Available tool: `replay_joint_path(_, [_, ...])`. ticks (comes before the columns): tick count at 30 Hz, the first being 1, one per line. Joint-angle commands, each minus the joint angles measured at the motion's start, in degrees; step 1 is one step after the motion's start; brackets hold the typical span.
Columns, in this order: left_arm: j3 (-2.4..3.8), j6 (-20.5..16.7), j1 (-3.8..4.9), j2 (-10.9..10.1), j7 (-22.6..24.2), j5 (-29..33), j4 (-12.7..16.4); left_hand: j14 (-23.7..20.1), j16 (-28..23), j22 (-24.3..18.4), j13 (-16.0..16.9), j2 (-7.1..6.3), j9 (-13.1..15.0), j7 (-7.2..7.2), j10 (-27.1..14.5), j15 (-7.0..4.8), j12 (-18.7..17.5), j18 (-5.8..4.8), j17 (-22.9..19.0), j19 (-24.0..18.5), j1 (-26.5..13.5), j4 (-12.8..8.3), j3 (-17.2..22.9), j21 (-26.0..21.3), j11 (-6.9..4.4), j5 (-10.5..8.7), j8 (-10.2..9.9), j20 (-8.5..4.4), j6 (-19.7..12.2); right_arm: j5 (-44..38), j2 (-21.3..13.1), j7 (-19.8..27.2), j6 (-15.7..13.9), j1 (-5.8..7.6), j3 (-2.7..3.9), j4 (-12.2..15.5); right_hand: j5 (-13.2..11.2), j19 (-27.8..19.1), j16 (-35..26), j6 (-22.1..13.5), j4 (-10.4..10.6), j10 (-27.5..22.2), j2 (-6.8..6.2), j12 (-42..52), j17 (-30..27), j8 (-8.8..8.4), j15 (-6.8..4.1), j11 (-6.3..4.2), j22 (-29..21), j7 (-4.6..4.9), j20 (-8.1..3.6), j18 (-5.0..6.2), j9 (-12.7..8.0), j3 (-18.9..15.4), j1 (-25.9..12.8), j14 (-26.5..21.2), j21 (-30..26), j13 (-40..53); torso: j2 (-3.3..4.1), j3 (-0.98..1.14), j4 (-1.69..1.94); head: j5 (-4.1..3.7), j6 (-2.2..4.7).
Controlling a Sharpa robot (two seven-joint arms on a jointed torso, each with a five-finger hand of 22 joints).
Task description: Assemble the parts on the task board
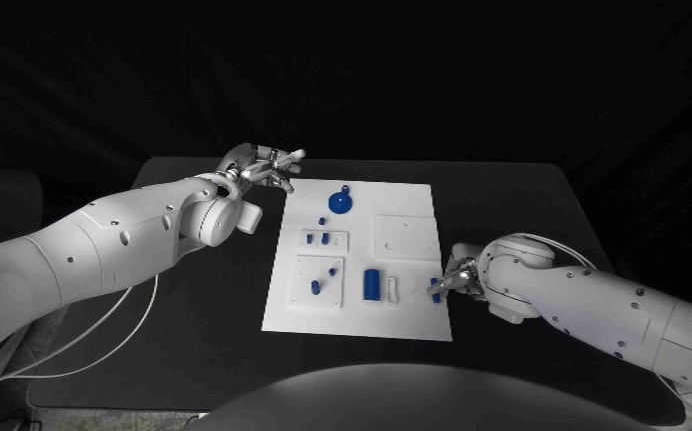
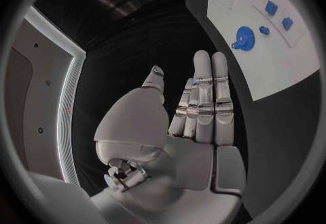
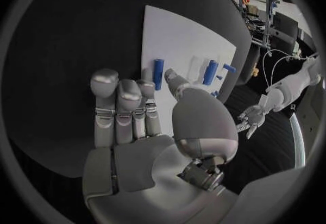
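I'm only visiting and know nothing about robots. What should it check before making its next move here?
1. Left hand free: ok. Its fingers are straight and it holds nothing.
2. Left hand clear of the task board: ok. It sits off the far corner.
3. Right hand at a part: ok. Its fingertips are at a small blue part by the board's right edge.
4. Grip on that part: cannot tell.
5. Round blue part out of both hands' way: ok.
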Motion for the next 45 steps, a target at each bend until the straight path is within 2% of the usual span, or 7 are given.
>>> replay_joint_path(1, [0.04, 0.54, 0.06, 0.05, 0.36, -0.17, 0.17, 0.17, 0.25, -0.07, 0.09, 0.35, -0.01, -0.01, -0.13, 0.25, -0.02, -0.71, 0.05, 0.16, 0.07, -0.23, -0.19, 0.18, -0.01, -0.11, 0.13, 0.29, -0.23, -4.77, 0.64, -0.82, -0.19, -0.24, -0.55, -0.66, -0.22, 3.13, 0.15, 0.09, 0.23, 0.11, -0.39, -0.22, 0.09, -0.31, 0.3, 0.06, 2.99, 0.17, 0.23, -0.78, -0.17, 0.21, 0.23, 0.14, -0.16, 0.02, 0.0, 0.01, 0.0, 0.15, 0.01])
replay_joint_path(7, [0.04, 0.64, 0.06, 0.02, 0.26, -0.16, 0.19, 0.14, 0.21, -0.09, 0.09, 0.37, 0.0, 0.02, -0.18, 0.27, -0.02, -0.71, 0.02, 0.14, 0.05, -0.12, -0.17, 0.17, 0.01, -0.11, 0.11, 0.3, -0.29, -6.77, 1.58, -1.03, -0.79, -0.31, -1.4, -1.47, -0.33, 3.12, 0.01, 0.0, -0.47, 0.15, -0.94, -0.31, 0.14, -0.33, 0.17, -0.09, 3.0, 0.07, 0.06, -0.88, -0.38, 3.18, 1.07, 0.12, -0.17, 0.11, 0.0, 0.02, 0.03, 0.21, 0.01])
replay_joint_path(12, [0.04, 0.7, 0.09, -0.04, 0.17, -0.16, 0.24, 0.14, 0.21, -0.09, 0.09, 0.37, 0.0, 0.02, -0.18, 0.27, -0.02, -0.71, 0.02, 0.14, 0.05, -0.12, -0.17, 0.17, 0.01, -0.11, 0.11, 0.3, -0.29, -7.47, 2.17, -1.09, -0.72, -0.35, -2.02, -1.94, 0.0, 3.12, -0.05, -0.2, -3.18, 0.06, 0.32, -0.22, 0.12, -0.36, 0.24, -0.08, 3.04, 0.06, 0.16, -0.93, -0.63, 4.82, 2.49, 0.17, -0.04, 0.26, 0.04, -0.02, -0.03, 0.25, 0.01])
replay_joint_path(22, [0.05, 0.82, 0.11, -0.07, 0.08, -0.16, 0.29, 0.15, 0.19, -0.1, 0.1, 0.38, -0.01, 0.02, -0.17, 0.27, -0.01, -0.7, 0.02, 0.14, 0.03, -0.07, -0.18, 0.17, 0.01, -0.11, 0.09, 0.3, -0.33, -7.44, 2.58, -1.02, -0.42, -0.37, -2.64, -2.52, 14.51, 3.07, 0.04, -1.09, -13.23, -0.72, 4.3, -0.53, 0.12, -0.32, 0.28, 0.02, 3.23, 0.5, 0.23, -0.83, -1.61, 8.02, 1.8, 0.13, 0.04, 0.26, -0.05, -0.01, 0.0, 0.24, 0.01])
replay_joint_path(26, [0.05, 0.8, 0.11, -0.11, 0.04, -0.16, 0.3, 0.15, 0.19, -0.1, 0.1, 0.39, -0.01, 0.02, -0.18, 0.27, -0.01, -0.7, 0.02, 0.14, 0.03, -0.07, -0.18, 0.17, 0.01, -0.11, 0.09, 0.3, -0.34, -6.05, 2.53, -0.89, -0.7, -0.37, -2.7, -2.5, 19.64, 3.07, 0.02, -1.89, -15.17, -1.13, 4.7, -0.78, 0.12, -0.37, 0.39, 0.23, 3.41, 1.24, 0.32, -0.73, -2.23, 10.29, 1.08, 0.05, 0.23, 0.19, -0.05, -0.01, -0.02, 0.33, 0.01])
replay_joint_path(33, [0.05, 0.84, 0.11, -0.17, -0.05, -0.17, 0.32, 0.19, 0.19, -0.12, 0.1, 0.56, 0.0, 0.04, -0.2, 0.27, -0.01, -0.69, 0.01, 0.16, 0.06, -0.02, -0.17, 0.18, 0.02, -0.11, 0.09, 0.3, -0.39, -1.43, 1.91, -0.13, -3.06, -0.37, -2.74, -1.78, 26.73, 3.04, -0.05, -1.84, -17.79, -1.24, 4.56, -0.83, 0.1, -0.34, 0.42, 0.33, 4.02, 1.92, 0.38, -0.43, -3.38, 19.2, -1.64, -0.12, 0.46, 0.15, -0.04, 0.02, -0.06, 0.55, 0.01])
replay_joint_path(45, [0.05, 0.93, 0.11, -0.12, -0.26, -0.21, 0.25, 0.19, 0.19, -0.12, 0.1, 0.56, 0.0, 0.04, -0.2, 0.27, -0.01, -0.69, 0.01, 0.16, 0.06, -0.02, -0.17, 0.18, 0.02, -0.11, 0.09, 0.3, -0.39, 6.35, 0.27, 1.61, -7.36, -0.1, -2.02, 1.45, 28.7, 3.02, -0.15, -0.64, -17.9, -0.82, 3.67, -0.46, -0.02, -0.33, 0.32, 0.18, 4.62, 1.72, 0.29, -0.38, -3.57, 22.15, -1.39, -0.12, 0.73, 0.3, -0.04, 0.03, -0.06, 0.71, 0.01])
